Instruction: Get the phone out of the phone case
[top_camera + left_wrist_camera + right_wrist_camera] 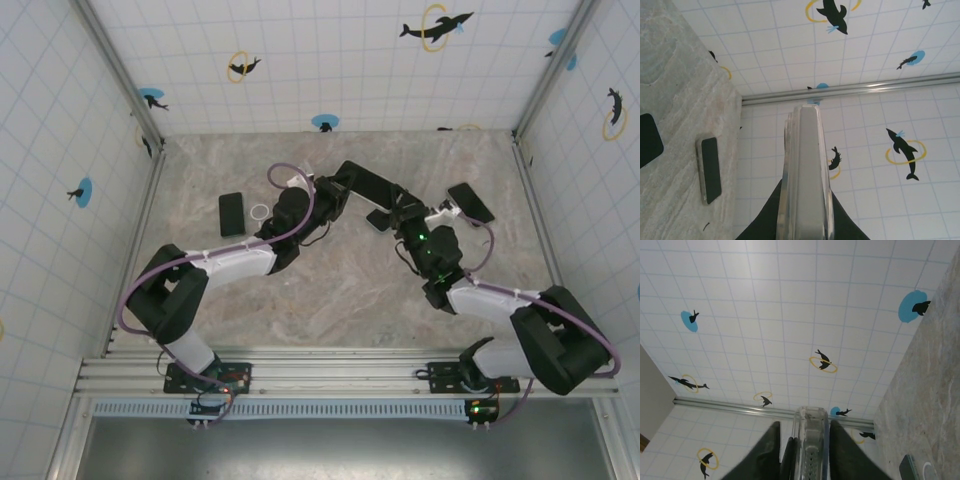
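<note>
Closest to the left wrist camera is the case (805,150), seen edge-on as a pale, clear-rimmed slab standing upright, with the dark fingers (765,225) of the left tool (805,192) pressed against its two faces; that tool is closed on the case. From this angle, whether the phone sits inside cannot be made out. In the right wrist view the same clear edge rises between the fingers (767,450) of the right tool (805,437). Those fingers flank it closely, one apparently touching and the other with a thin dark strip beside it, so I cannot tell whether this tool grips or merely brackets the case. From above, the two arms meet over the middle of the worktop (340,290), the left reaching in from the left and the right from the right, and the case shows as a dark slab held between them above the surface, towards the back. On the worktop to the left lies a black left phone (231,213), flat, with a small white ring (259,211) just beside it on its right. Well apart, on the far right near the wall, a right phone (470,202) lies flat at a slant. White tiled walls with dolphin marks enclose the worktop on three sides.
</note>
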